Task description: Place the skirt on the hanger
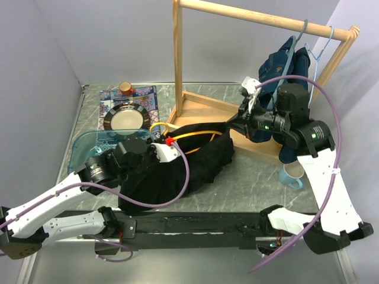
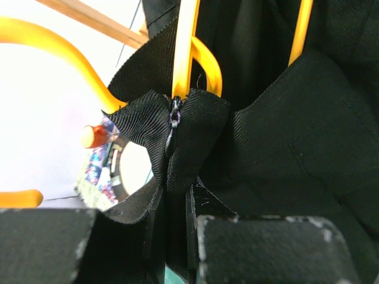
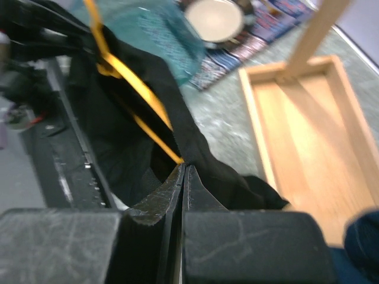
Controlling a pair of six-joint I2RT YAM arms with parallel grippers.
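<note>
A wooden rack stood at the back of the grey table, with a dark blue garment hanging from its rail. To its left a plate and a small orange cup rested on a patterned mat, just behind a clear teal bin. A pale blue mug sat near the rack's base.

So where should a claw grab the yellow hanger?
Probably the curved hook of the yellow hanger, coming from above on the plate side. The hook pokes out bare past the black skirt, while the bars are mostly tucked inside the cloth.
</note>
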